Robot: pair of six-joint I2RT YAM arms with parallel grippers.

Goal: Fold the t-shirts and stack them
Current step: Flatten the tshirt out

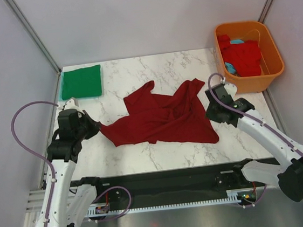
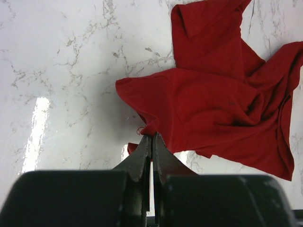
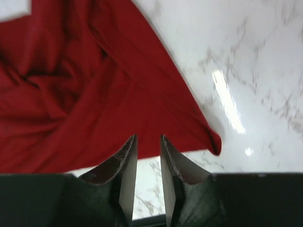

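A dark maroon t-shirt (image 1: 160, 118) lies crumpled and spread across the middle of the marble table (image 1: 136, 71). My left gripper (image 1: 94, 128) is at its left corner. In the left wrist view the gripper (image 2: 152, 136) is shut, pinching the edge of the maroon shirt (image 2: 213, 109). My right gripper (image 1: 211, 115) hovers at the shirt's right edge. In the right wrist view it (image 3: 148, 138) stands open with nothing between the fingers, the cloth (image 3: 85, 94) just beyond the tips. A green t-shirt (image 1: 81, 82) lies folded at the back left.
An orange plastic tub (image 1: 257, 83) stands at the back right, holding a brighter red t-shirt (image 1: 243, 58) and some light blue cloth (image 1: 236, 42). Grey walls close in the table on three sides. The black base rail (image 1: 164, 180) runs along the near edge.
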